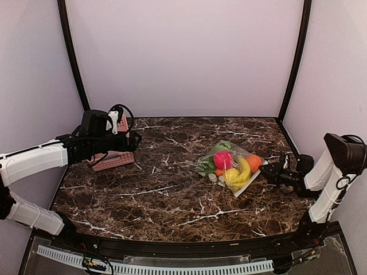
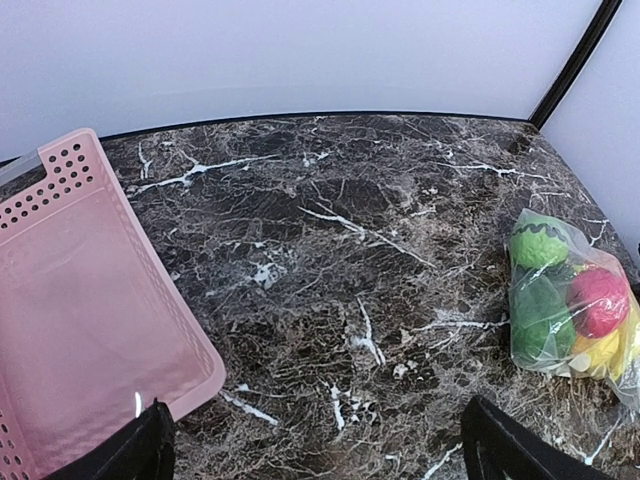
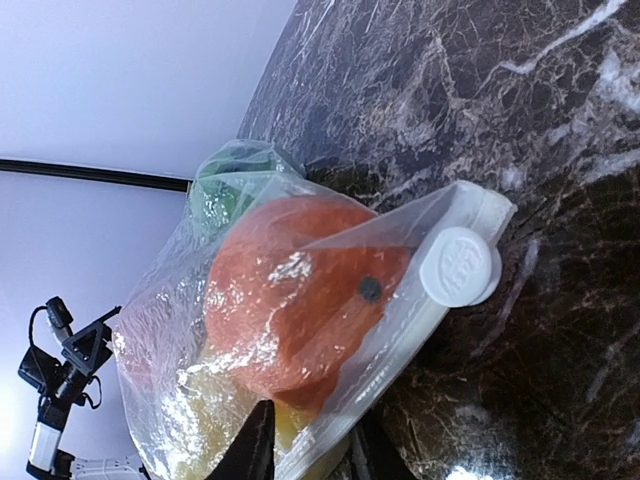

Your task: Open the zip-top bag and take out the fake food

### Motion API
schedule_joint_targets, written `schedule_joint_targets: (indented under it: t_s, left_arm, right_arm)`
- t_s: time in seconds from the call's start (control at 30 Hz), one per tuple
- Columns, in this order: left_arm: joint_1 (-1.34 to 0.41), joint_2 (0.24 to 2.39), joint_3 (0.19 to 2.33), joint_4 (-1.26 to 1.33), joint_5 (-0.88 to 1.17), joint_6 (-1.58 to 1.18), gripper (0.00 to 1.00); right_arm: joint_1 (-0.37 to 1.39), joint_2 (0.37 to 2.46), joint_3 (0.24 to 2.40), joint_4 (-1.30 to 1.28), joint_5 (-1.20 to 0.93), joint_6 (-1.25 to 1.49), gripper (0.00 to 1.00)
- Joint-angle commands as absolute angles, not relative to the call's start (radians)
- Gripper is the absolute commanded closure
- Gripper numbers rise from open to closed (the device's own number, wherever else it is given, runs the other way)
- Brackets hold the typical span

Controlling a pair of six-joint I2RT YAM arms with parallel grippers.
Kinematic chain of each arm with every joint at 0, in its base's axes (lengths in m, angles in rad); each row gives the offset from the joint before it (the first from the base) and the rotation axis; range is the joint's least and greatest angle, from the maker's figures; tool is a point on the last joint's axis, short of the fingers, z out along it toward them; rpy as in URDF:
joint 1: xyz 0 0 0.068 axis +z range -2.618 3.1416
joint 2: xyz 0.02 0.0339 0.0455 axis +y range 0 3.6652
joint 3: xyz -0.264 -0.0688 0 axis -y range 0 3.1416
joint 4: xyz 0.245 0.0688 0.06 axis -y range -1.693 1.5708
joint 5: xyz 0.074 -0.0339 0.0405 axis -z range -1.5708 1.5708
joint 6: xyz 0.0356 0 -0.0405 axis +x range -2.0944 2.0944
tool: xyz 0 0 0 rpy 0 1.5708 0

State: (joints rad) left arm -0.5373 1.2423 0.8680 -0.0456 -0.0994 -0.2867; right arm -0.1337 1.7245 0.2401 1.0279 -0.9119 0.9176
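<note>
The zip-top bag (image 1: 234, 182) lies right of the table's centre, holding the fake food: a pink-red ball (image 1: 223, 159), a yellow banana (image 1: 243, 170), an orange ball (image 1: 253, 162) and green pieces (image 1: 225, 146). My right gripper (image 1: 268, 173) is at the bag's right edge. In the right wrist view its fingertips (image 3: 315, 455) are closing on the bag's white zip strip (image 3: 400, 370) below the round white slider (image 3: 458, 266), with the orange ball (image 3: 300, 290) just behind. My left gripper (image 1: 135, 139) is open and empty at the far left, and the bag (image 2: 525, 345) lies far to its right.
A pink perforated basket (image 1: 114, 158) sits at the back left under my left arm, and it is empty in the left wrist view (image 2: 80, 320). Dark marble table with walls behind and on both sides.
</note>
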Motion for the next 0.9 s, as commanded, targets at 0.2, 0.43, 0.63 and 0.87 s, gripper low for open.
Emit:
schedule_joint_targets:
  t_s: [0.2,0.43,0.63,0.87]
  left_arm:
    - [-0.545,1.241,0.876,-0.019,-0.053,-0.242,0.01]
    - [-0.600,1.240,0.907,-0.008,-0.048,-0.171,0.01]
    - [-0.707,1.289,0.993,-0.059,-0.043,-0.068,0.01]
    - [-0.871,1.389,1.145,-0.111,-0.015,0.048,0.05]
  right_arm:
    - [-0.088,1.690,0.261,1.163,-0.937,1.011,1.00]
    - [0.046,1.461,0.250,1.053,-0.852,1.049,1.00]
    - [0.202,1.230,0.317,0.793,-0.695,1.010,1.00]
    - [0.371,1.142,0.401,0.695,-0.535,1.026,1.00]
